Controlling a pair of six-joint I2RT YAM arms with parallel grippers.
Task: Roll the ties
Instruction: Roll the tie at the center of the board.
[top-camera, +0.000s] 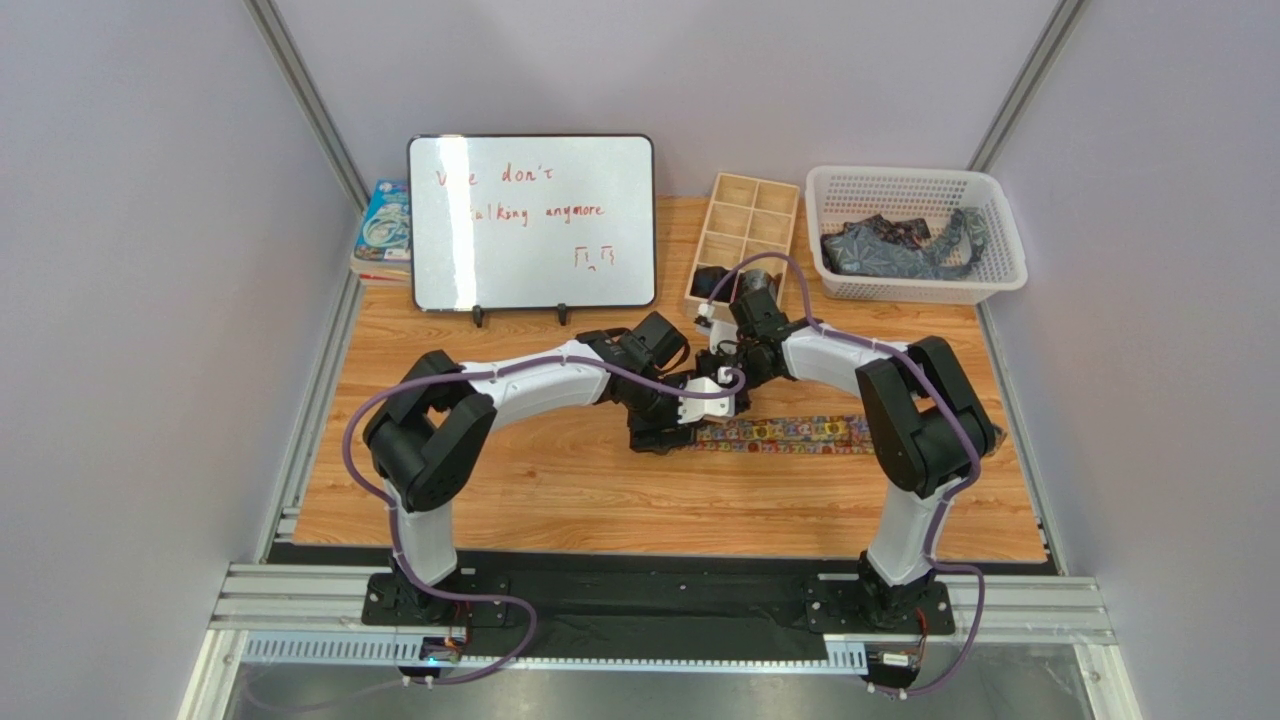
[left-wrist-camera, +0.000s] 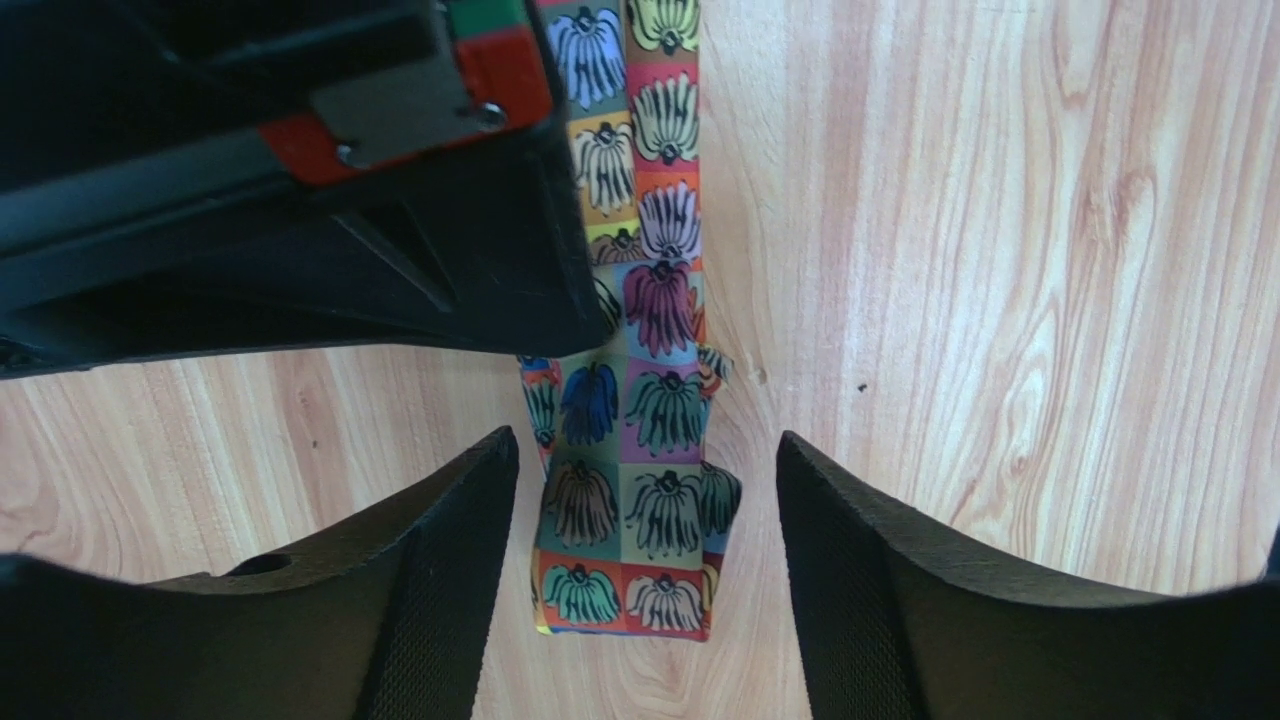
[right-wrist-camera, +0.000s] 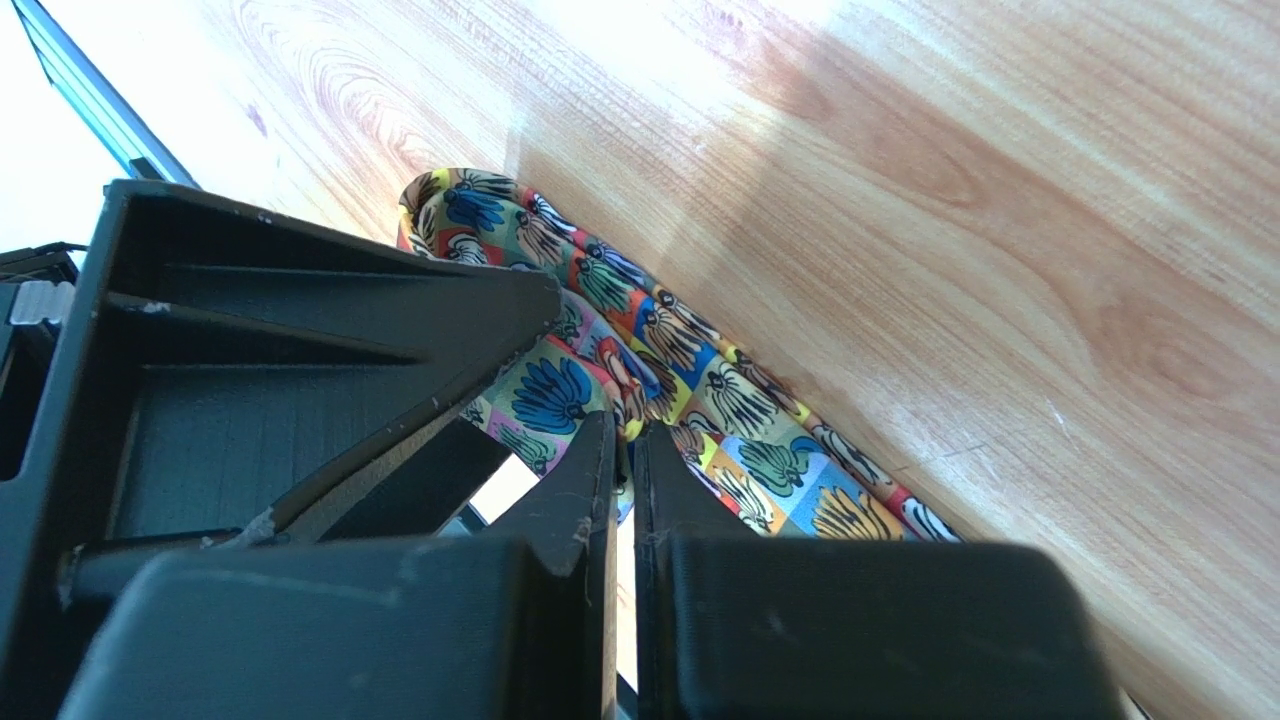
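The left gripper (left-wrist-camera: 646, 450) stands released, its two black fingers (left-wrist-camera: 436, 570) spread wide. The end of the long narrow multicoloured floral-print fabric tie (left-wrist-camera: 661, 300) lies on the pale wooden table (left-wrist-camera: 977, 300) between them, touching neither. Just beyond the left fingertips, the right gripper (right-wrist-camera: 624, 438) is clenched, jaws pressed together, with its tips down at a rumpled fold of the same tie; whether any cloth is pinched between them cannot be told. From that fold the rest of the tie runs straight along the table toward the right arm's elbow. Well beyond both grippers, dark blue-grey ties (top-camera: 887, 245) lie heaped in a white plastic mesh basket (top-camera: 917, 183).
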